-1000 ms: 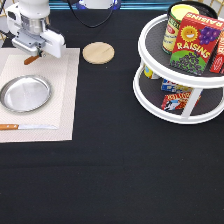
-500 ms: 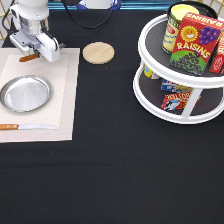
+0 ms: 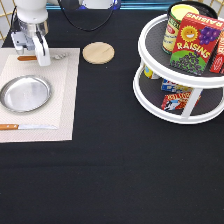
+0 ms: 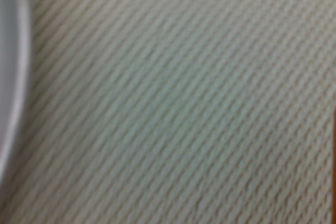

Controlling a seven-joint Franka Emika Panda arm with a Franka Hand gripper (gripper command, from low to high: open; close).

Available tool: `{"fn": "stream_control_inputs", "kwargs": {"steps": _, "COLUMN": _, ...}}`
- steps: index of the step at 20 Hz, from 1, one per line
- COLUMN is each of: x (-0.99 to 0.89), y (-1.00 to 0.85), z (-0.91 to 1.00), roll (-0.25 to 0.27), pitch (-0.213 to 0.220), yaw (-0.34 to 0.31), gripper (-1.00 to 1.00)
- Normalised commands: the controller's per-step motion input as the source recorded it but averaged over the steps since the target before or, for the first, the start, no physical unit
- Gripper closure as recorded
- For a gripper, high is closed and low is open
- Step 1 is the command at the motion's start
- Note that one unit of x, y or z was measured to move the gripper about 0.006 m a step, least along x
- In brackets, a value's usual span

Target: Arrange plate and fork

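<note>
The shiny silver plate (image 3: 25, 93) lies on the left part of a beige placemat (image 3: 62, 100). The fork lies flat along the mat's edge at the exterior view's top, with its brown handle (image 3: 25, 58) pointing left and its metal tines (image 3: 60, 56) pointing right. My gripper (image 3: 42, 58) stands low over the fork's middle and is shut on it, just above the plate in the picture. The wrist view shows the mat's weave (image 4: 187, 110) from close by, with a strip of the plate's rim (image 4: 11, 75) at one side.
A wooden-handled knife (image 3: 27, 127) lies on the mat below the plate. A small round wooden coaster (image 3: 98, 52) sits on the black table right of the mat. A white two-tier turntable (image 3: 180, 82) with cans and boxes stands at the right.
My gripper has shifted slightly and come lower onto the mat. The fork has turned from tilted to level along the mat's top edge, and its tines now show to the right.
</note>
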Motion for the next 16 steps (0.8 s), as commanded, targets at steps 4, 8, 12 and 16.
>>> {"fn": "stream_control_inputs", "kwargs": {"steps": 4, "x": 0.06, "y": -0.32, "z": 0.2, "roll": 0.155, "pitch": -0.07, "yaw": -0.153, "gripper": 1.0}}
{"fn": "stream_control_inputs", "kwargs": {"steps": 8, "x": 0.0, "y": -0.52, "z": 0.11, "roll": 0.245, "pitch": -0.039, "yaw": -0.067, "gripper": 1.0}}
{"fn": "stream_control_inputs", "kwargs": {"steps": 12, "x": -0.2, "y": -0.63, "z": -0.01, "roll": 0.262, "pitch": -0.074, "yaw": -0.017, "gripper": 1.0}}
{"fn": "stream_control_inputs", "kwargs": {"steps": 16, "x": -0.2, "y": -0.54, "z": -0.19, "roll": 0.17, "pitch": -0.096, "yaw": -0.024, "gripper": 1.0}}
